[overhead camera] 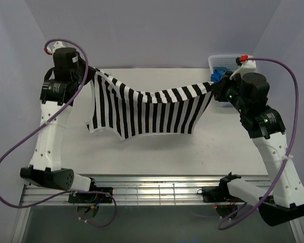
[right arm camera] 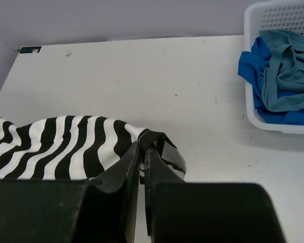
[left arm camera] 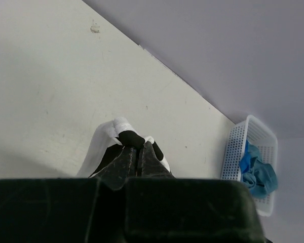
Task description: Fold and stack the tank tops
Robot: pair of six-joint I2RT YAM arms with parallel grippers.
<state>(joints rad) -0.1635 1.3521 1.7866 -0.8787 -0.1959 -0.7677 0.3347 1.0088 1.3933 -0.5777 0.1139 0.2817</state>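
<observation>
The black-and-white striped tank top (overhead camera: 147, 109) hangs stretched between both arms above the table, its lower edge drooping toward the surface. My left gripper (overhead camera: 92, 72) is shut on its left corner, seen in the left wrist view as a pinched fold of striped tank top (left arm camera: 122, 132) at the left gripper (left arm camera: 139, 148). My right gripper (overhead camera: 216, 87) is shut on the right corner; the striped tank top (right arm camera: 66, 144) bunches at the right gripper (right arm camera: 146, 147). The teal tank top (right arm camera: 286, 76) and the royal blue tank top (right arm camera: 253, 66) lie crumpled in the basket.
A white lattice basket (overhead camera: 219, 59) stands at the table's back right corner, right behind the right gripper; its rim (right arm camera: 253, 114) shows in the right wrist view and its side (left arm camera: 233, 147) in the left wrist view. The white table (overhead camera: 157, 157) lies below the cloth.
</observation>
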